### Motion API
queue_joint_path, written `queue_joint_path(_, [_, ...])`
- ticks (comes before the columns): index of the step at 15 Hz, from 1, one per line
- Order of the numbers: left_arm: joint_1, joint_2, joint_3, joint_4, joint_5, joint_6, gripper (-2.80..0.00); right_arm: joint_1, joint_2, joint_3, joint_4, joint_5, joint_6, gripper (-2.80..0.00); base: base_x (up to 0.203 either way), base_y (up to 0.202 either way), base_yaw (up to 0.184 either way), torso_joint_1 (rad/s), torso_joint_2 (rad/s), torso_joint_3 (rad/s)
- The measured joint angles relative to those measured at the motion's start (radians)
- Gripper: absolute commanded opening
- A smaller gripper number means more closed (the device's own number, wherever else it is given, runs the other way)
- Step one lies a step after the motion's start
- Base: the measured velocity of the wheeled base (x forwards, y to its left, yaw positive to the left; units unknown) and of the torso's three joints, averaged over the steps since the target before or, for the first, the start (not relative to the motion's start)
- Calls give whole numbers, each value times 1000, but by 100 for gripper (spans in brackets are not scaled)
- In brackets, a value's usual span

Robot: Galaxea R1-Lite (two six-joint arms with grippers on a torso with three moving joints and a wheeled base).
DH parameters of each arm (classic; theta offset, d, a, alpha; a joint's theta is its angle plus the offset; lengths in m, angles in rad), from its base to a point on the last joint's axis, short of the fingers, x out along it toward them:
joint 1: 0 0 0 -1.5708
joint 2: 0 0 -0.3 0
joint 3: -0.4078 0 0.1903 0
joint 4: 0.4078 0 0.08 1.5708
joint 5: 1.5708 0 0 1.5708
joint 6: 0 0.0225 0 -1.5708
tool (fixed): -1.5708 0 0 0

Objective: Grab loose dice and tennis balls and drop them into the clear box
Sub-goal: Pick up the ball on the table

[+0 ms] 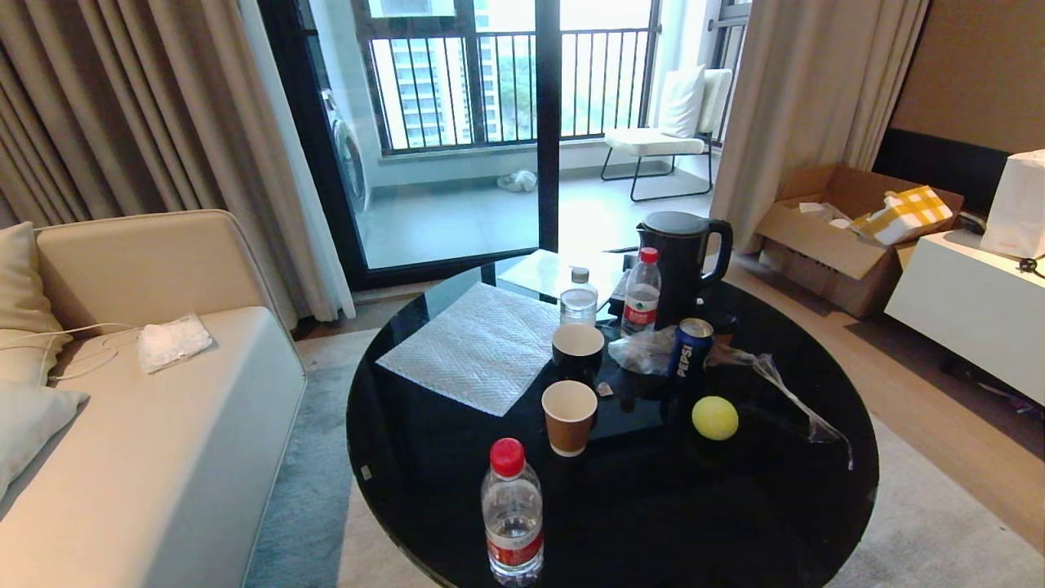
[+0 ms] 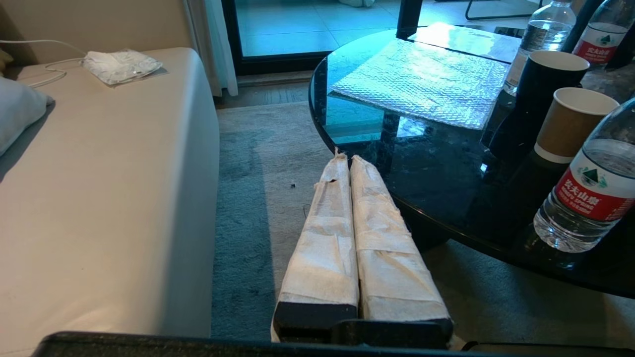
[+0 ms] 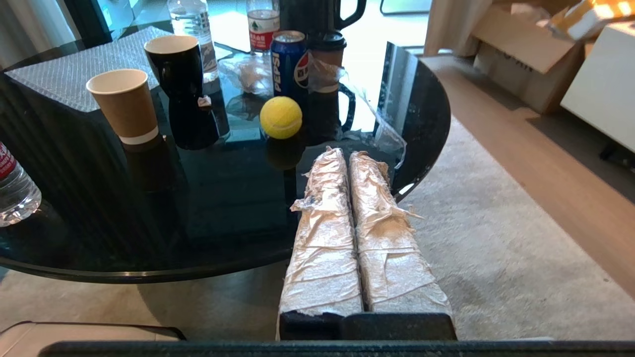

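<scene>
One tennis ball point(image 1: 715, 417) on our desk point(image 1: 735, 506)

Ball lies at 5 o'clock from Pepsi can point(image 1: 692, 347); both our grippers' fingers point(image 2: 347, 198) pressed together, holding nothing.

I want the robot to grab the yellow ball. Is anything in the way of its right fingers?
No. In the right wrist view, only bare black table lies between the shut right gripper and the tennis ball. The cups and Pepsi can stand aside or behind.

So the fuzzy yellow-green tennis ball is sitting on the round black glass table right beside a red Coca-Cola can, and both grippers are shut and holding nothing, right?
One detail is off: the can next to the fuzzy yellow-green tennis ball is a blue Pepsi can, not a red Coca-Cola one, as the right wrist view shows. The rest holds: the ball lies on the round black glass table, and the left gripper and right gripper are both shut and empty.
</scene>
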Motion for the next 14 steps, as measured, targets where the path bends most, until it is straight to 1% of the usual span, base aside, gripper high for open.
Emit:
queue_joint_path(4, [0, 0, 0, 1, -1, -1, -280, 0, 0, 0, 0, 0, 0, -280, 0, 0, 0, 2, 2, -160])
queue_joint_path(14, [0, 0, 0, 0, 0, -1, -280, 0, 0, 0, 0, 0, 1, -280, 0, 0, 0, 3, 1, -200])
